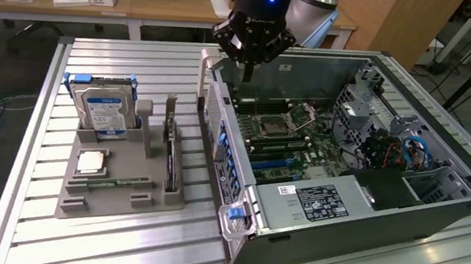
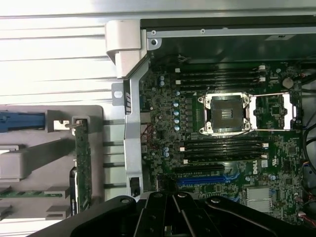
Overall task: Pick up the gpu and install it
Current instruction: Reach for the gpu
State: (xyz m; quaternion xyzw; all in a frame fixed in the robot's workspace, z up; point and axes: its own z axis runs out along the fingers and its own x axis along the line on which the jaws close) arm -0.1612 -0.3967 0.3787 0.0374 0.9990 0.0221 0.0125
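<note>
Table: a bench of silvery metal slats (image 1: 109, 242); the slats ran from the exterior view's left to its right.
Rack: a grey moulded holder (image 1: 121, 204) lay flat on the slats, toward the exterior view's left.
Case: an open computer tower (image 1: 354, 233) lay on its side at the exterior view's right, open face up.
Between them: a narrow strip of bare slats.

gpu (image 2: 82, 163): on edge in gray holder (image 2: 29, 165) on table (image 2: 54, 54), just outside case wall (image 2: 132, 123).
motherboard (image 2: 168, 108): CPU socket (image 2: 226, 113) between memory slot rows (image 2: 219, 79).
gripper (image 2: 173, 205): closed, dark body near blue slot (image 2: 202, 180).
</note>
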